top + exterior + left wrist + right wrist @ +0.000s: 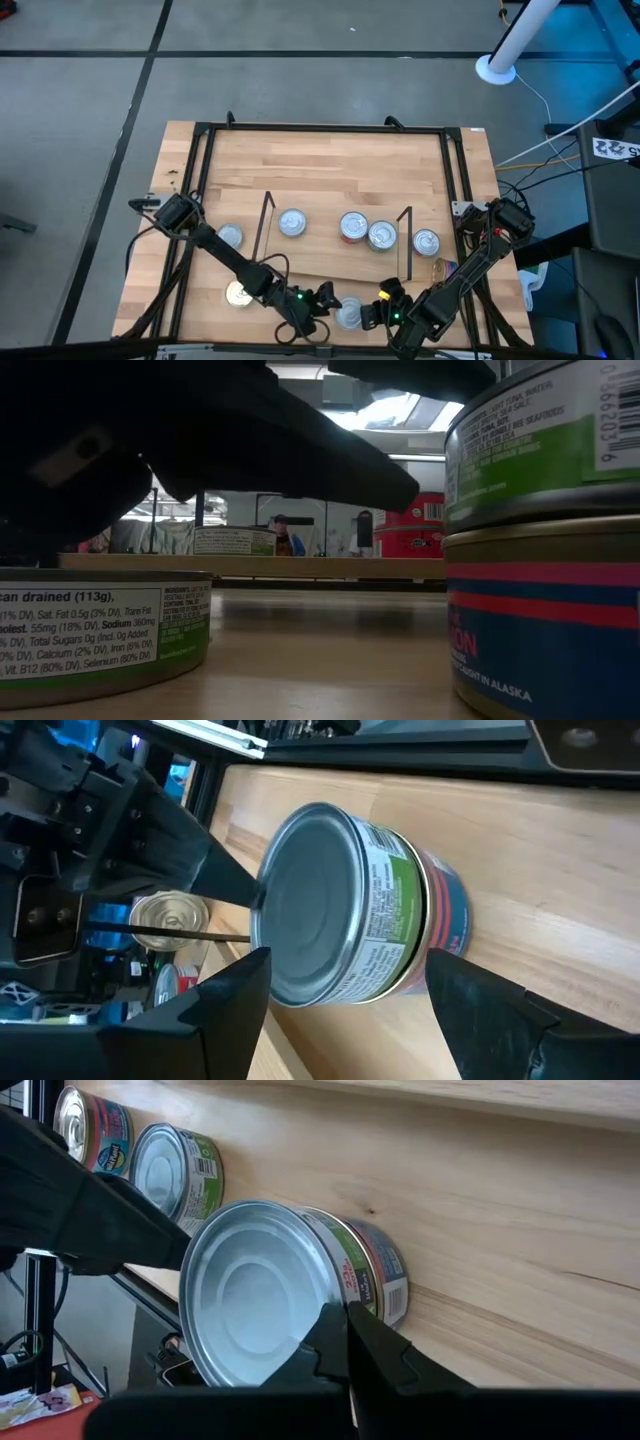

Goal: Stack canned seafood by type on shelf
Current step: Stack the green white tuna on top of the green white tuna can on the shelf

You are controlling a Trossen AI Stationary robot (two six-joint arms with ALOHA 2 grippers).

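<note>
Labels read "drained (113g)" on green-label tin, "ALASKA" on blue tin; left tool released, right tool clenched.

Low view: dark arm body fills the upper left and leaves most of the shelf behind it in sight. Green-label tin is cut by the left edge. Two-tin stack is cut by the right and bottom edges.

High view: both grippers sit at the bottom edge; the left gripper and the right gripper flank a tin that is partly covered. Tin labels are too small to read from above.

Right wrist view: its own fingers cover the near tin's lower rim.
</note>
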